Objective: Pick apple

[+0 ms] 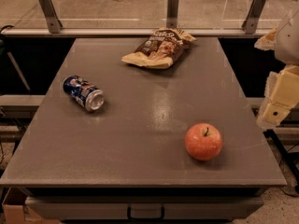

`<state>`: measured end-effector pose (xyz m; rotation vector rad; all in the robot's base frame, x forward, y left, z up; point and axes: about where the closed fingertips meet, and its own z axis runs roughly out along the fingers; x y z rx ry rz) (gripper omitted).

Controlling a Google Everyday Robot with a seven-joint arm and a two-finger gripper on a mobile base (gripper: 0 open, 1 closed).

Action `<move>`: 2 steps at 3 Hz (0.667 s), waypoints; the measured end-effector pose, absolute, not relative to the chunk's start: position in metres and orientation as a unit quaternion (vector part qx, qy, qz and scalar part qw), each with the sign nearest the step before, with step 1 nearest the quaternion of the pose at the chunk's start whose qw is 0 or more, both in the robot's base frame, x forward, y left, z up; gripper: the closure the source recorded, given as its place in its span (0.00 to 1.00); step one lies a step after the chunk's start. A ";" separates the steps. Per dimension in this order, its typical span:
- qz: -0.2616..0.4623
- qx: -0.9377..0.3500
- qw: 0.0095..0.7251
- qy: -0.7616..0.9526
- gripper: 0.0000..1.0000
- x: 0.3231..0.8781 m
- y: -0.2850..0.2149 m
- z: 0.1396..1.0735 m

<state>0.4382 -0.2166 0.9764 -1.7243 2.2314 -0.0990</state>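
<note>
The apple (203, 141) is round and red-orange with a short dark stem. It stands upright on the grey table (140, 125), near the front right. My gripper (279, 99) shows as pale blocky parts at the right edge of the view, beyond the table's right side. It is to the right of the apple, higher in the view, and apart from it. Nothing is held in it that I can see.
A blue soda can (84, 93) lies on its side at the table's left. A brown chip bag (159, 48) lies at the back middle. A railing with metal posts (173, 8) runs behind the table. A drawer handle (145, 213) sits under the front edge.
</note>
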 end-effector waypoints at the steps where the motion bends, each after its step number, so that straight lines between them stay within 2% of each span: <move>1: -0.035 -0.603 0.159 0.781 0.00 0.438 -0.217 0.976; 2: -0.002 -0.603 0.179 0.778 0.00 0.435 -0.213 0.963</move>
